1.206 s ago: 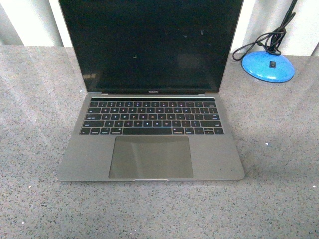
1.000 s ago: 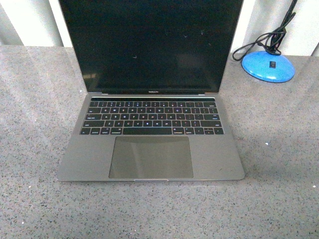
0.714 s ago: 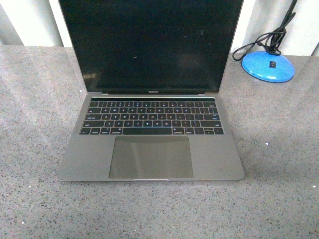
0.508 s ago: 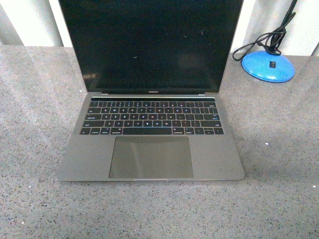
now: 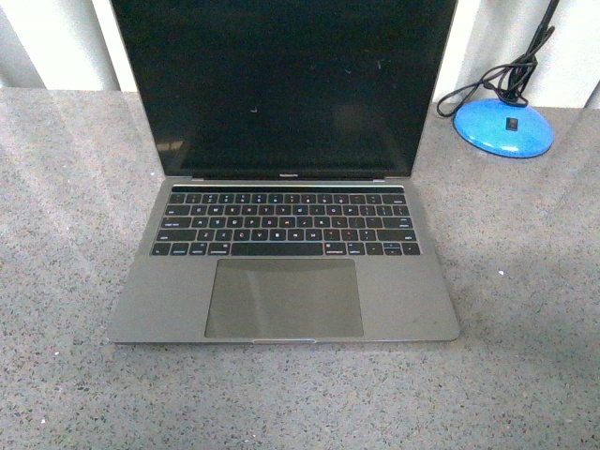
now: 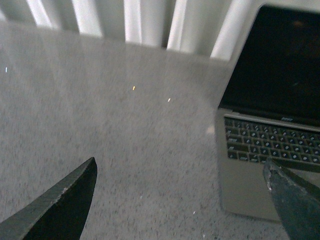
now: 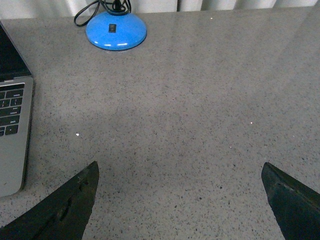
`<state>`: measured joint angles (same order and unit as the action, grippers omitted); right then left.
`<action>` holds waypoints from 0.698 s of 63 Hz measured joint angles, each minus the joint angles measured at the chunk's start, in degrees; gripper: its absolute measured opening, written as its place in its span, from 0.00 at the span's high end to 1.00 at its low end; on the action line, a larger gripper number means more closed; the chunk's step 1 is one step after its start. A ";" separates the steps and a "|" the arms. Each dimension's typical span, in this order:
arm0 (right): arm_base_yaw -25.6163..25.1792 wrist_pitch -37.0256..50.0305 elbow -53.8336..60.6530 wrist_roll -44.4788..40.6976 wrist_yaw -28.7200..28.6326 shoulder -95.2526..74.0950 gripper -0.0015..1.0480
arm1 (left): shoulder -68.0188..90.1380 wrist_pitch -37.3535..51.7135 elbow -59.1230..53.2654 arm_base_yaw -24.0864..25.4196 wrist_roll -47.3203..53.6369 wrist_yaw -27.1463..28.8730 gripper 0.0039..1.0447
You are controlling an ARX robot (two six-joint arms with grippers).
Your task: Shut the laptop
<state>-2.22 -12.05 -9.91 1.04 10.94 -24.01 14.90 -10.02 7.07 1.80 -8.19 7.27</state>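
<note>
The laptop (image 5: 283, 244) stands open in the middle of the grey speckled counter, its black screen upright and its keyboard and trackpad facing me. Neither arm shows in the front view. My left gripper (image 6: 180, 172) hangs open over bare counter to the laptop's left, and the laptop (image 6: 270, 120) shows beside one fingertip (image 6: 292, 200). My right gripper (image 7: 180, 175) is open over bare counter on the laptop's other side, where the laptop's edge (image 7: 12, 135) shows. Nothing is between either pair of fingers.
A blue round lamp base (image 5: 504, 127) with a black cord stands at the back right; it appears again as the lamp base (image 7: 116, 30) in the right wrist view. A pale wall or curtain (image 6: 145, 22) rises behind the counter.
</note>
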 joint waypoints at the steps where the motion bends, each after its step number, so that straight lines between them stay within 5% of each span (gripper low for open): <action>1: -0.55 0.76 -0.17 -0.31 -0.68 -1.03 0.10 | 0.87 0.55 0.17 0.33 -0.13 -0.37 0.06; 15: -5.07 15.67 -6.97 -5.88 -7.39 -22.53 0.10 | 18.80 18.01 5.64 -0.74 2.38 -7.45 0.06; 27: -1.05 23.10 -18.18 -10.08 -6.49 -42.60 0.10 | 36.79 31.69 12.11 -3.39 3.63 -8.55 0.06; 44: 5.33 23.06 -36.17 -11.80 -9.33 -59.19 0.10 | 56.17 44.76 22.03 -5.79 3.17 -5.84 0.06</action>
<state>3.11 11.00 -46.09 -10.76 1.61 -83.20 71.07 34.74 29.10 -3.99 -5.02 1.43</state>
